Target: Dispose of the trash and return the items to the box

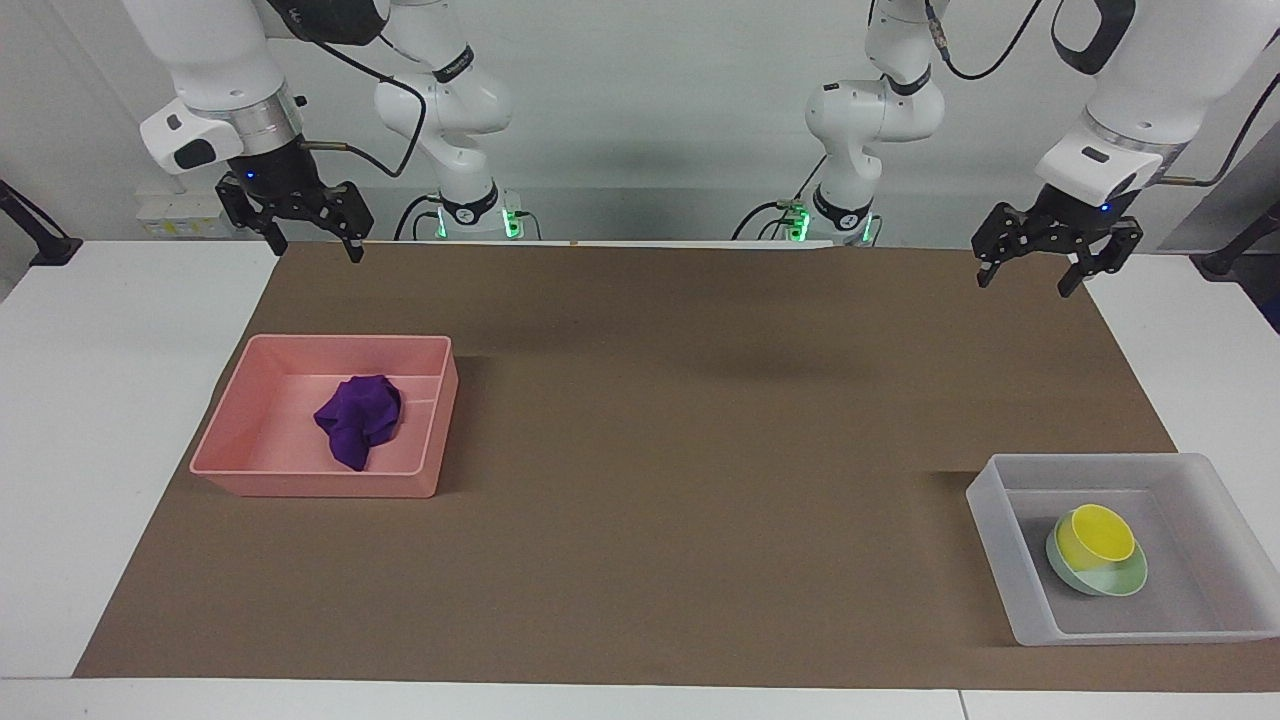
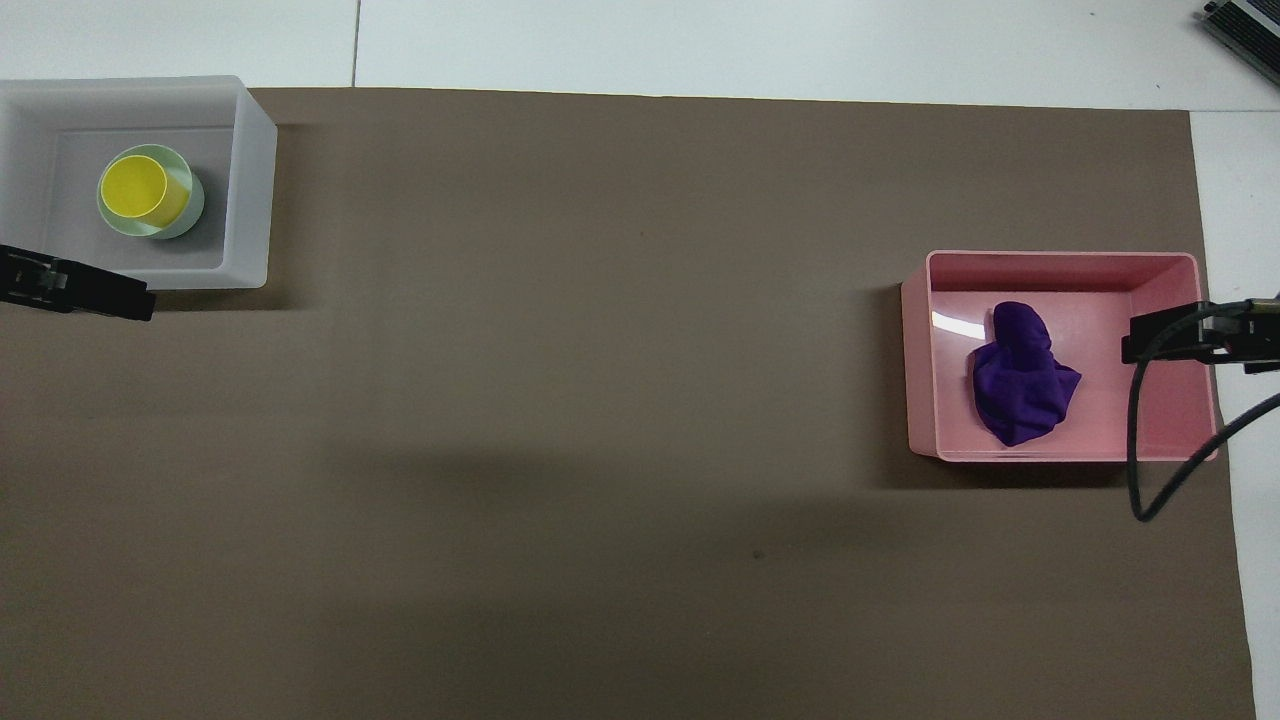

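Note:
The purple cloth wad [image 1: 358, 418] lies in the pink bin [image 1: 320, 486]; it also shows in the overhead view [image 2: 1020, 378]. The yellow cup [image 1: 1094, 532] sits in the mint-green bowl [image 1: 1118, 581], and both are in the translucent tray [image 1: 994, 540]. In the overhead view the cup [image 2: 134, 187] is nested in the bowl [image 2: 194, 198] inside the tray [image 2: 252, 190]. My left gripper [image 1: 1026, 283] is open and empty, raised over the mat's edge at the left arm's end. My right gripper [image 1: 317, 249] is open and empty, raised over the pink bin, and waits.
A brown mat [image 1: 700, 450] covers most of the white table [image 1: 100, 400]. The pink bin stands toward the right arm's end, the tray toward the left arm's end. The right arm's black cable [image 2: 1150, 460] hangs over the bin's edge in the overhead view.

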You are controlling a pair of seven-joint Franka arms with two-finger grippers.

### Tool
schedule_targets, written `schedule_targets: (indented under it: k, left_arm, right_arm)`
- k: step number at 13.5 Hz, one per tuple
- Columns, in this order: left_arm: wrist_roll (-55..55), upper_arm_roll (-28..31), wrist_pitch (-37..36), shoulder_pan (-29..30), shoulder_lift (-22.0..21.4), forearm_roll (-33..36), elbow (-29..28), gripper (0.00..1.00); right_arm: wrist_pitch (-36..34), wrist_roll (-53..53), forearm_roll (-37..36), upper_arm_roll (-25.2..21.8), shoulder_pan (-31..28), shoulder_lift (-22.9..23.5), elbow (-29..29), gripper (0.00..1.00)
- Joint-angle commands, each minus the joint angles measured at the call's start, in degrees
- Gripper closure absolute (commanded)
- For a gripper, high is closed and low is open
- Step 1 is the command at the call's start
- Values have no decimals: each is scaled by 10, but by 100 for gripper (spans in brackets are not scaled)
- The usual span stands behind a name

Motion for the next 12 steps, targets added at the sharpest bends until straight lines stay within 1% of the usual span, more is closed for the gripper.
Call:
schedule_targets:
  k: [1, 7, 9, 12]
  left_arm:
    - [-2, 54, -31, -53, -13, -4, -3, 0]
    - [-4, 55, -33, -51, -13, -5, -7, 0]
    - [-30, 54, -31, -51, -14, -5, -13, 0]
    - [-31, 57, -34, -50, -15, -5, -16, 0]
  right_arm:
    - [10, -9, 7, 3, -4, -15, -17, 0]
    - [10, -9, 7, 2, -4, -15, -18, 0]
    - [10, -9, 7, 3, -4, -15, -18, 0]
    - [10, -9, 7, 2, -4, -15, -18, 0]
